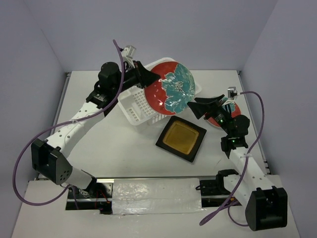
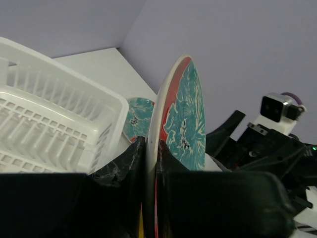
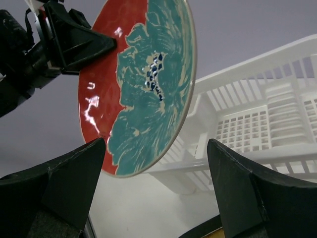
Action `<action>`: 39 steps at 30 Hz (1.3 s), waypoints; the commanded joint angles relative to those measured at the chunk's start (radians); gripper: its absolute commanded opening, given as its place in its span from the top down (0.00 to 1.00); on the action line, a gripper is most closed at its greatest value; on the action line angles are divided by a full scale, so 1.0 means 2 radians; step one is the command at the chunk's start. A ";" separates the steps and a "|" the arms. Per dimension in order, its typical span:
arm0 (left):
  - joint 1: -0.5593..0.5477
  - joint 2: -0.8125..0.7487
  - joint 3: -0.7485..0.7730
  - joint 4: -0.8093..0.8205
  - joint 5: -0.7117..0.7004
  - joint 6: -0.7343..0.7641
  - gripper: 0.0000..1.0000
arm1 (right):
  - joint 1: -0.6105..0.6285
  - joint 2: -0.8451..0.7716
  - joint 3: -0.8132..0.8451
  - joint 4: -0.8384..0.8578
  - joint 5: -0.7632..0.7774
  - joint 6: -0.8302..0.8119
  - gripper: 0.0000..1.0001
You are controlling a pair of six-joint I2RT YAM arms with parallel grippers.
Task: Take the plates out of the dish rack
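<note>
Your left gripper (image 1: 148, 78) clamps red plate (image 1: 174, 88) by rim, aloft over rack (image 1: 137, 106). Amber square plate (image 1: 181, 138) flat on table (image 1: 124, 144). Your right gripper (image 1: 199, 106) gapes wide, near plate, second round plate (image 1: 232, 110) behind.

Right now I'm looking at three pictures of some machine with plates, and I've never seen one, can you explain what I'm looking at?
These are two robot arms bolted to a table. One picture looks down from above; the other two come from cameras on each wrist. The left gripper is shut on the rim of a round red and teal plate, holding it on edge above a white dish rack. The right gripper is open, facing that plate. A square yellow plate lies flat on the table, and another round plate lies behind the right arm.
</note>
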 commanded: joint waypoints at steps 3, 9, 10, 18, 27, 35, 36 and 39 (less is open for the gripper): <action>-0.021 -0.046 -0.004 0.159 0.041 -0.059 1.00 | 0.003 0.027 0.009 0.077 -0.008 0.040 0.10; -0.059 -0.062 -0.040 0.180 0.020 -0.051 1.00 | 0.008 0.066 0.009 0.126 -0.014 0.072 0.14; -0.064 -0.062 -0.050 0.185 0.019 -0.051 1.00 | 0.010 0.069 0.013 0.127 -0.015 0.077 0.23; -0.076 -0.016 -0.015 0.144 0.001 -0.001 1.00 | 0.031 0.090 0.003 0.096 0.017 0.080 1.00; -0.058 0.072 0.125 0.013 0.025 0.057 0.28 | 0.032 0.089 0.001 0.086 0.056 0.110 1.00; -0.053 0.056 0.128 -0.023 0.036 0.082 0.00 | 0.031 0.041 -0.020 0.077 0.076 0.136 1.00; -0.054 0.051 0.131 -0.032 0.029 0.088 0.00 | 0.031 0.033 -0.022 0.075 0.079 0.145 1.00; -0.059 0.022 0.118 -0.058 -0.003 0.111 0.01 | 0.031 0.004 -0.022 0.049 0.105 0.162 1.00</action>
